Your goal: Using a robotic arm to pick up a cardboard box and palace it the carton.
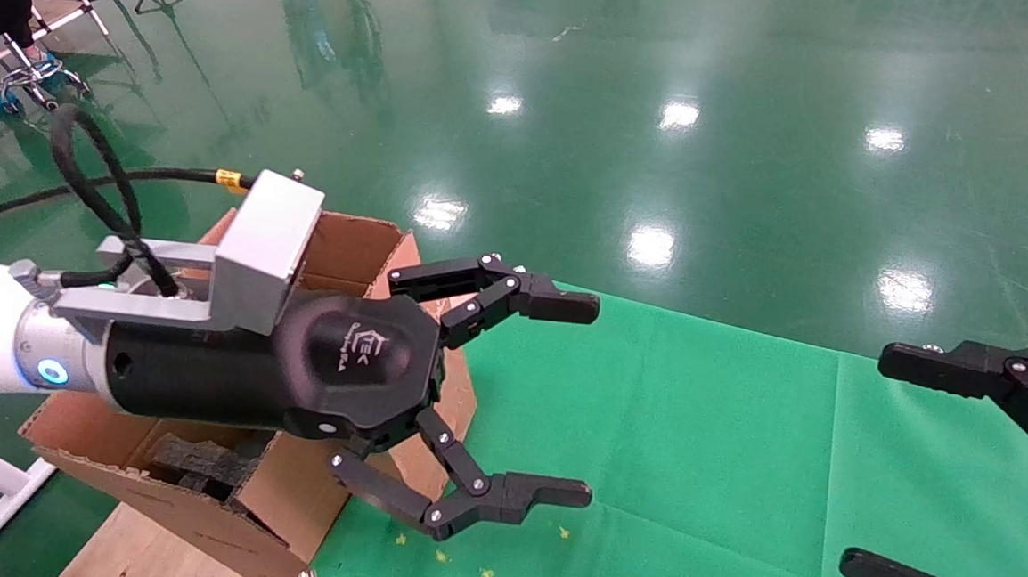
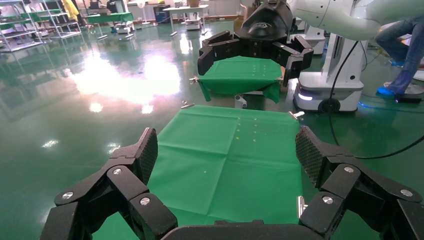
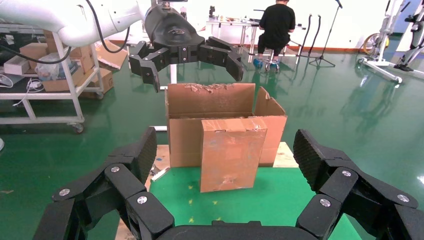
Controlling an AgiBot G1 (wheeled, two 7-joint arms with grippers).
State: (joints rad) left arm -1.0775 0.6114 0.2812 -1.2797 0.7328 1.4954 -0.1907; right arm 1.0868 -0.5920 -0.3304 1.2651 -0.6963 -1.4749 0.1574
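The large brown carton [image 1: 352,243] stands at the left on a wooden board, flaps up, with dark foam blocks [image 1: 200,461] inside. In the right wrist view the carton [image 3: 210,102] has the small cardboard box in front of it on the green cloth. My left gripper [image 1: 594,400] on the white arm hovers above the carton, open and empty, its fingers out over the cloth; it also shows in the right wrist view [image 3: 195,75]. My right gripper [image 1: 865,462] is open and empty at the right edge. The small cardboard box stands on the green cloth.
A green cloth [image 1: 718,461] covers the table beside the carton, with small yellow crumbs [image 1: 487,575] near its front. A white cart [image 3: 55,75] with boxes stands beyond the carton. A seated person [image 3: 277,25] and stands are farther back on the green floor.
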